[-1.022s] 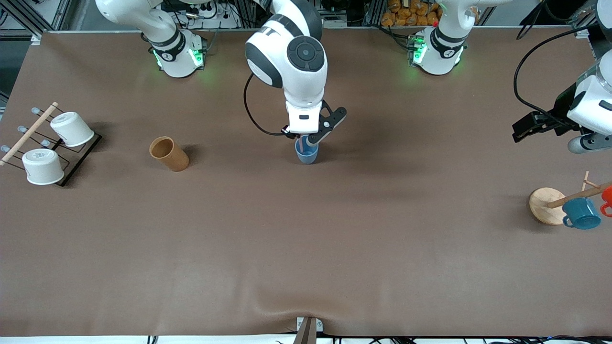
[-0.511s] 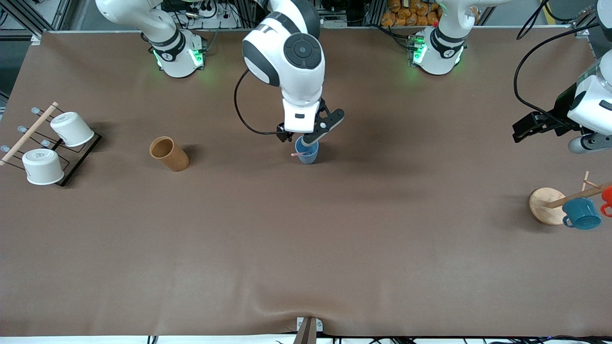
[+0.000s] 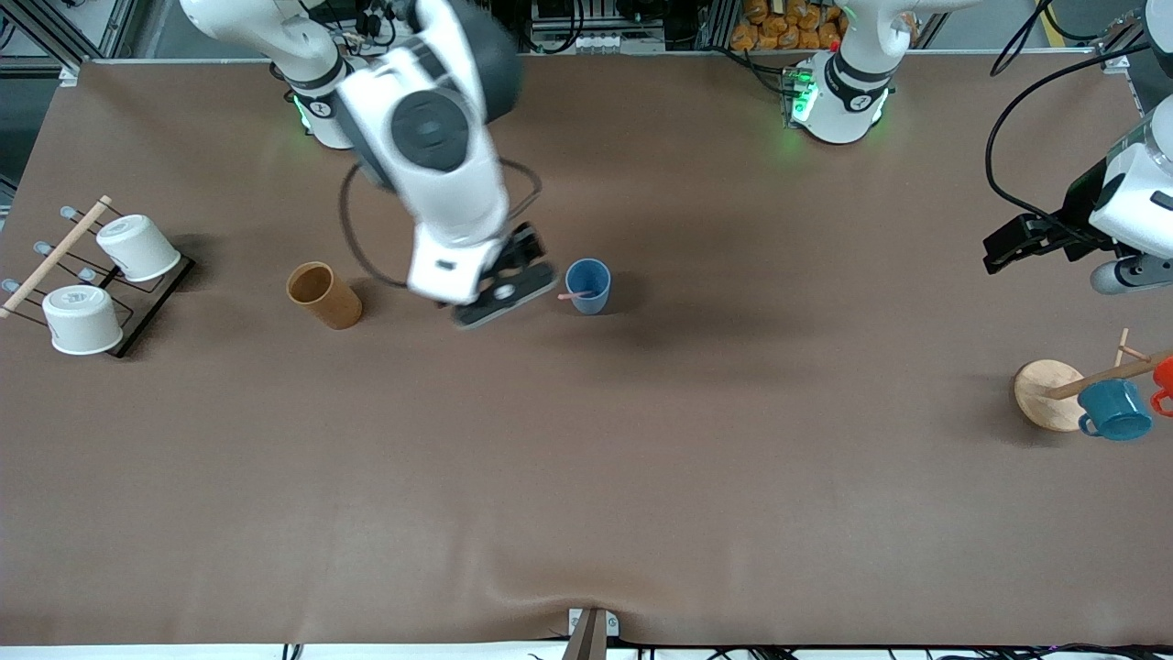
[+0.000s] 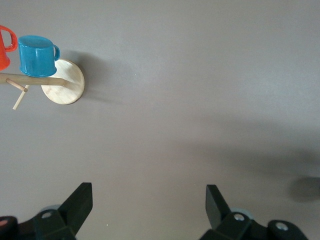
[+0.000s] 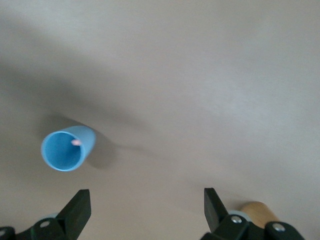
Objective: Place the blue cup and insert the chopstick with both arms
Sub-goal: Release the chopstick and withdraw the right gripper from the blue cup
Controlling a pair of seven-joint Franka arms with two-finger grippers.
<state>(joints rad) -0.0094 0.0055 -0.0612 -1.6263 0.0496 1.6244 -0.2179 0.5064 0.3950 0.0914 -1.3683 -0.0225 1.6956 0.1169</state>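
The blue cup (image 3: pixel 587 285) stands upright near the middle of the brown counter (image 3: pixel 586 477), the pale-pink chopstick (image 3: pixel 575 295) leaning inside it with its tip over the rim toward the right arm's end. The right hand (image 3: pixel 502 291) hangs above bare counter between the cup and a tan cylinder (image 3: pixel 323 294), fingers (image 5: pixel 75 212) spread apart and holding nothing. The left hand (image 3: pixel 1013 247) waits, fingers (image 4: pixel 79 202) also apart, over the counter's edge at the left arm's end, above a wooden mug stand (image 3: pixel 1049 394) with a teal mug (image 3: pixel 1114 410). A wide stretch of open counter lies nearer the camera.
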